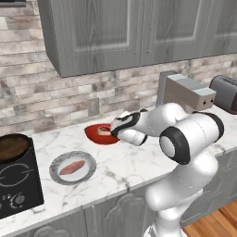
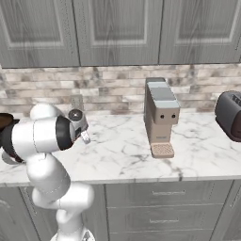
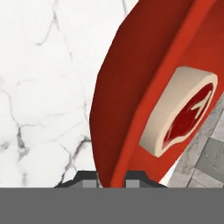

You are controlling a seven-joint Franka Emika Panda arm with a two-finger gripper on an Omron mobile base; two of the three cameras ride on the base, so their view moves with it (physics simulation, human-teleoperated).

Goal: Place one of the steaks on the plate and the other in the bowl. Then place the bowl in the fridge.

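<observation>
At the near edge of the marble counter [image 1: 120,171], left of the arm, the grey plate [image 1: 72,167] holds the flat pink steak [image 1: 71,167]. Left of it sits a black cooktop [image 1: 16,185] with a dark pan [image 1: 13,147] on it. Farther back, close to the brick wall, the red bowl [image 1: 101,134] carries the rounder steak with the pale fat rim [image 3: 183,109]. The gripper [image 3: 111,178] sits at the bowl's right rim, its fingers narrowed to either side of the rim wall, which passes between them. To the right stand a beige coffee machine [image 2: 161,113] and a dark toaster [image 2: 229,114]. Grey cupboards [image 1: 139,28] hang above.
</observation>
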